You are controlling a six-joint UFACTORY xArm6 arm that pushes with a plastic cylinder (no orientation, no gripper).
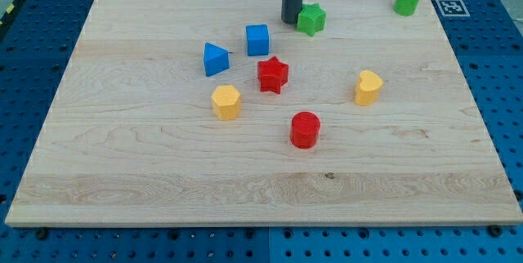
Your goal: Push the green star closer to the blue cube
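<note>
the green star (311, 20) sits near the top of the frame, a little right of centre, on the wooden board (163, 181). my tip (292, 22) stands just at the star's left edge, touching it or very nearly; i cannot tell which. there is no claw on this arm, only the rod, so nothing is open or closed or held.

the blue cube (257, 40) lies to the lower left of the star, with my tip roughly between the two. that is the wrong side for this push, as i judge it: driving from here would send the star rightward, away from the cube. the better course is to carry the tip round the top of the star to its upper right side, then press along the line toward the cube, slowly, keeping contact through the star's middle so that it does not spin off a point.

further out, the blue triangular block (216, 59) and red star (273, 75) lie beyond the cube; stop short so nothing is knocked.
</note>
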